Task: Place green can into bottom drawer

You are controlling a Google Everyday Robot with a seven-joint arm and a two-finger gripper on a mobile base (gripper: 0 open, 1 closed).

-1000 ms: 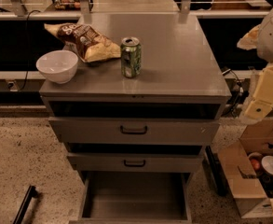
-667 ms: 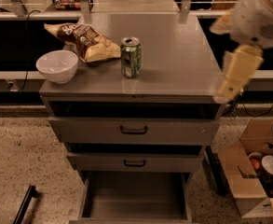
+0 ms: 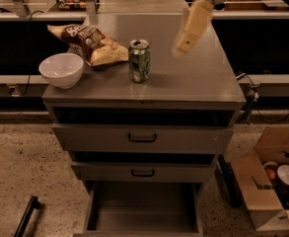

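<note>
Hovering pincer (image 3: pixel 184 44) over cabinet top (image 3: pixel 193 80), right of green can (image 3: pixel 139 60) — open | bottom drawer (image 3: pixel 143 209) open

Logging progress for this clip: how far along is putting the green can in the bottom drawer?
Done: the bottom drawer is pulled open, its inside bare. In hand: the gripper hangs over the cabinet top, right of the green can and apart from it. Left: grasping the can, which stands upright beside the chip bag, lowering it and setting it in the drawer.
</note>
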